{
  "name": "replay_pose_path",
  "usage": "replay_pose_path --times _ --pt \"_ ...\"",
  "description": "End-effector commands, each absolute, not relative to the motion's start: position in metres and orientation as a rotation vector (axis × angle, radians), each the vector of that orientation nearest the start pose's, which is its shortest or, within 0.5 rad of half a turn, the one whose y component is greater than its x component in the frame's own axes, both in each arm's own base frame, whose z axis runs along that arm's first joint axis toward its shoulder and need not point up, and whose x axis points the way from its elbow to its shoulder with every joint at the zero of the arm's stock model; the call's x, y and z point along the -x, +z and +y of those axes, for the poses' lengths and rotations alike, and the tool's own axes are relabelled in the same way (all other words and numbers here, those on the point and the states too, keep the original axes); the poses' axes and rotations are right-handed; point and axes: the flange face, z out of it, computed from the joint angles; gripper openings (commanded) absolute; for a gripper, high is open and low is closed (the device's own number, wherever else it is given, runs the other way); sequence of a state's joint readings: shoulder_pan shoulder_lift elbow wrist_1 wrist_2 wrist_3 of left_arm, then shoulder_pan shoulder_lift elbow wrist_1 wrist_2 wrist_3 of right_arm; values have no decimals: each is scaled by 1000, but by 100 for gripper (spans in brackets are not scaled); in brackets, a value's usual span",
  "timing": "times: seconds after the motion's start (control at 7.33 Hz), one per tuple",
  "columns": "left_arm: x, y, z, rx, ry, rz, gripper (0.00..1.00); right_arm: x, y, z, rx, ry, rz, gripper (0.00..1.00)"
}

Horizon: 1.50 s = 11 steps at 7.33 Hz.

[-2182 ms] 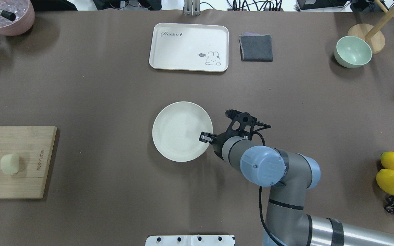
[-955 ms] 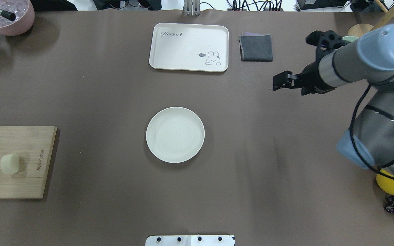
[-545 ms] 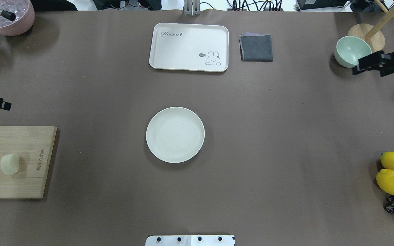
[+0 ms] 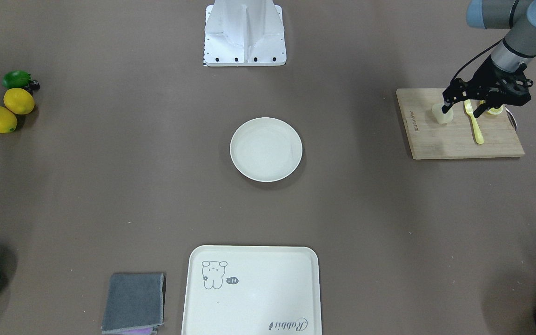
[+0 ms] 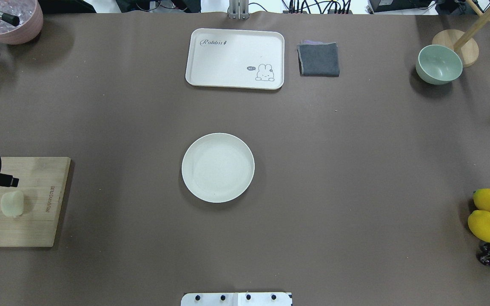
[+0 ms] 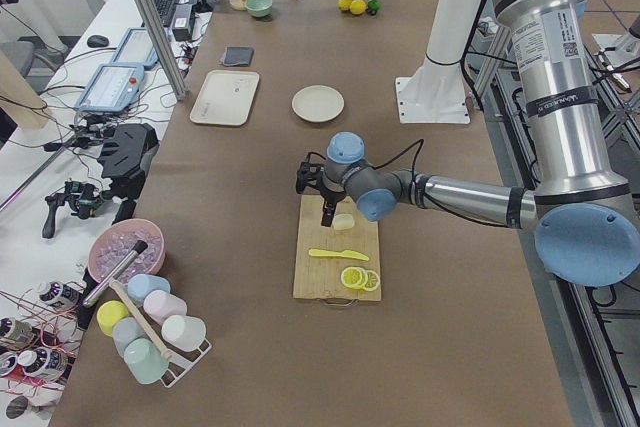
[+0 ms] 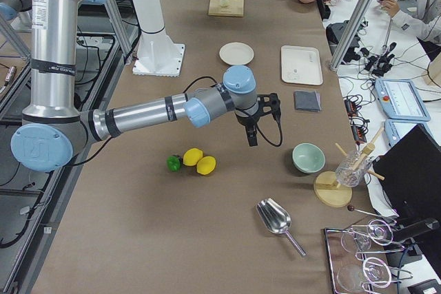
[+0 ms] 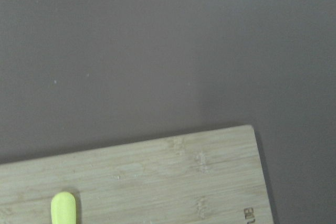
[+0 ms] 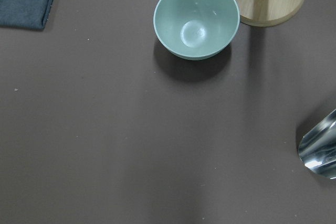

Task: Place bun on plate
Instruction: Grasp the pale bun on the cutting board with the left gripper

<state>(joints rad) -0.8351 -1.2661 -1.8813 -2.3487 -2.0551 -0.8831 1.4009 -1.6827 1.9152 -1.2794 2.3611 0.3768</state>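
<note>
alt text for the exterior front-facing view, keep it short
The robot's left gripper hangs open over a wooden cutting board at the view's right, close by the small pale bun. The round cream plate sits empty mid-table, well apart from the board.

Overhead light is reading even and diffuse. The plate [image 4: 266, 149] is throwing a soft shadow lower right, the green bowl [image 9: 196, 19] is shading just below itself. My left wrist view is looking soft; the metal scoop [image 9: 320, 145] is glaring at the right edge of my right wrist view.
</note>
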Motion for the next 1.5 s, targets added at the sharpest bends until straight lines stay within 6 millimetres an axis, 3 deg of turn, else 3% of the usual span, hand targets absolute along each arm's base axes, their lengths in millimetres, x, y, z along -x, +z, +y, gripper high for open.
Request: replay_pose_path --times 0.0,0.14,0.27,0.41,0.55,0.68,0.82,1.09,1.23,1.36 --pt "-238 597 -315 -213 23 849 97 8 512 -455 -272 -18 -868 100" --pt "-240 602 -312 -211 26 848 91 7 512 -455 -274 -15 -868 100" --pt "-238 604 -311 -211 24 843 78 5 512 -455 -277 -11 -867 100" --pt "-239 601 -311 -214 26 849 57 2 512 -453 -280 -5 -866 100" --pt "-243 597 -314 -221 28 858 28 -1 513 -450 -280 -1 -865 100" --pt "-244 593 -315 -227 31 865 8 -3 513 -450 -283 5 -866 100" --pt "-244 582 -316 -240 37 882 1 -4 513 -450 -282 7 -866 100" --pt "-248 539 -322 -284 40 952 1 -5 516 -448 -277 11 -867 100" --pt "-265 514 -334 -313 51 998 1 -6 517 -447 -274 14 -866 100" --pt "-293 487 -354 -312 16 1062 1 -6 520 -447 -270 16 -866 100"
